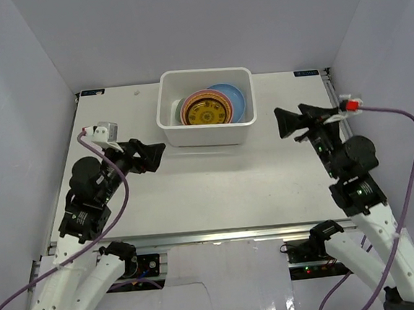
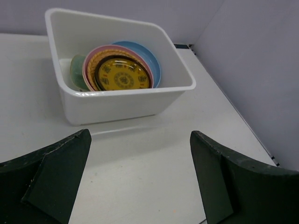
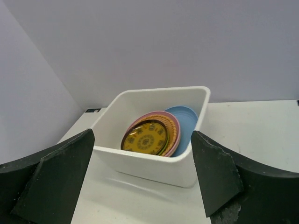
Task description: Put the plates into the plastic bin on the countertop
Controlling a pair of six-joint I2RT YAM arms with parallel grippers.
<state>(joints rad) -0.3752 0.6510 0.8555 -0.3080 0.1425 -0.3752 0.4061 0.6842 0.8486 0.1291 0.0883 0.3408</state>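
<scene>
Plates [image 1: 235,100] sit stacked inside the white rectangular plastic bin [image 1: 209,135] on the white countertop [image 1: 217,190], black-and-yellow patterned plate [image 1: 207,113] foremost, its markings too small to read. Left gripper [image 1: 155,156] and right gripper [image 1: 282,124] hang spread apart, empty.

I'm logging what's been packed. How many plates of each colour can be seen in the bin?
black-and-yellow patterned plate: 1
orange plate: 1
pink plate: 1
blue plate: 1
pale green dish: 1
Total visible in the white bin: 5
</scene>
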